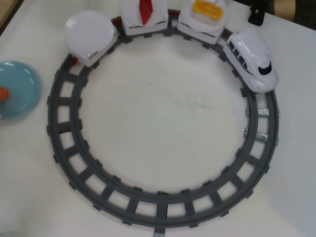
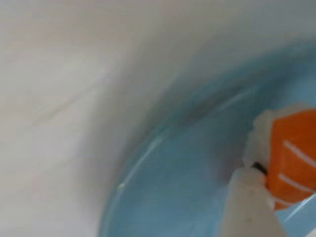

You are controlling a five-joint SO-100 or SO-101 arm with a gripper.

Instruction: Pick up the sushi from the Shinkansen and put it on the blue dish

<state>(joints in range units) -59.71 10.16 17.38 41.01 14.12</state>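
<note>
In the wrist view my gripper (image 2: 282,174) is shut on the sushi (image 2: 295,148), an orange piece with white stripes, just above the blue dish (image 2: 182,187). One white fingertip (image 2: 249,200) presses its side; the other finger is out of frame. In the overhead view the sushi (image 1: 3,93) shows at the left edge over the blue dish (image 1: 19,86), and the gripper itself is out of frame. The Shinkansen (image 1: 252,58) stands on the track at the upper right.
A round grey track (image 1: 64,148) fills the table. The rear carriage's white plate (image 1: 90,29) is empty. The middle carriage carries a red piece (image 1: 145,11) and the front one a yellow egg piece (image 1: 208,8). A black object (image 1: 256,17) stands at the top right.
</note>
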